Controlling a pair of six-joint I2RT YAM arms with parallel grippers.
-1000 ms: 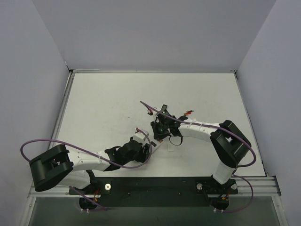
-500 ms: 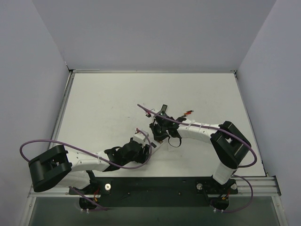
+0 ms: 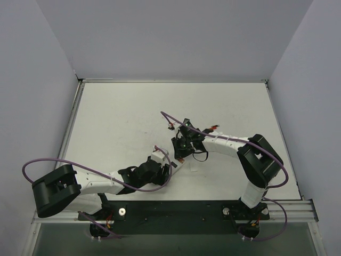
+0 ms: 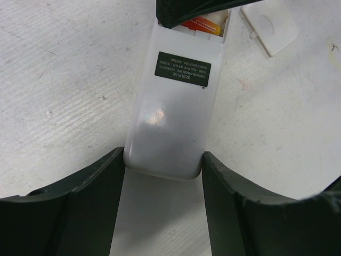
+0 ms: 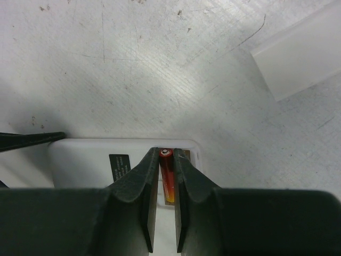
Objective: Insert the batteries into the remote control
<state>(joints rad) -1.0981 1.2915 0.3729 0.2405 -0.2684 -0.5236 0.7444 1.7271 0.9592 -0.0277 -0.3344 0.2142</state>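
Overhead, both arms reach to the middle of the bench. The left jaws and right jaws are bunched close together there, and what sits between them is too small to make out.

From the left wrist, the left jaws are closed on the remote control, one pressing each long side of its near end. The remote's white back faces up, with a small dark label. At the end farthest from these jaws the battery compartment is open and a red battery shows in it, partly hidden under the dark tips of the right jaws. A white battery cover lies flat on the bench just right of that end, apart from the remote.

From the right wrist, the right jaws are almost fully closed, with the red battery showing through the slit between them. The battery sits in the open compartment at the remote's end, and the rest of the remote extends to the left of these jaws.
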